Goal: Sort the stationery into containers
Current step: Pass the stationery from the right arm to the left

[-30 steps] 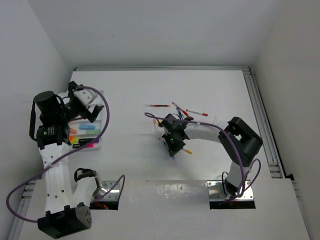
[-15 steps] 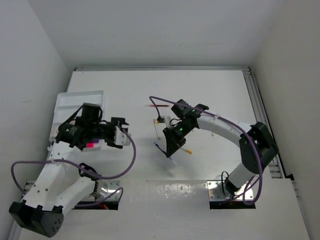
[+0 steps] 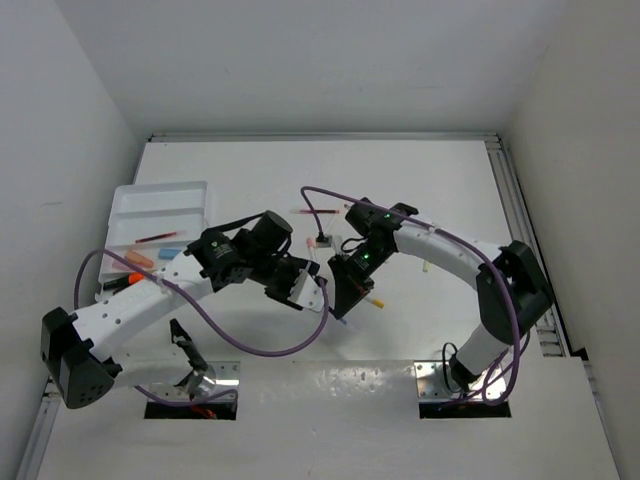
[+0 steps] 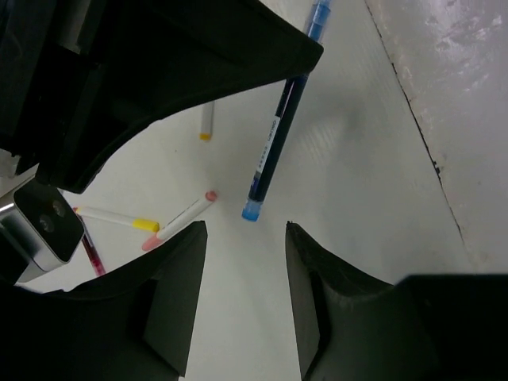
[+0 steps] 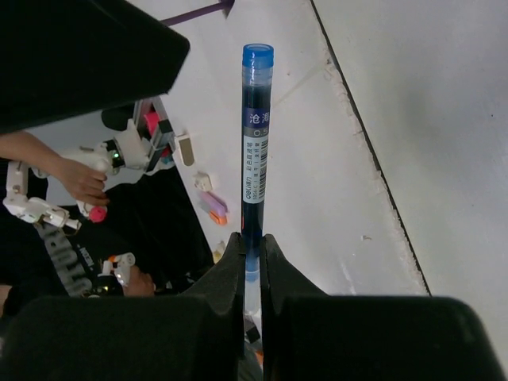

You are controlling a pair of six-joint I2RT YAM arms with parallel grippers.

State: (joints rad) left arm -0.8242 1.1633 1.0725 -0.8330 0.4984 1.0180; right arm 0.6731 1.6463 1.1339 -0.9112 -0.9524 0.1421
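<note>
Right gripper (image 5: 252, 238) pinched tight on blue pen (image 5: 255, 143), at the middle of the scene. Just left of it, left gripper (image 4: 246, 238), fingers spread, nothing between them. White tray (image 3: 160, 188) well apart, far left. Could end in a dropped pen if released before a firm second grip. Visible from the left wrist and from above: loose pens (image 4: 178, 222) lying beyond. Visible only from above: the tray.
</note>
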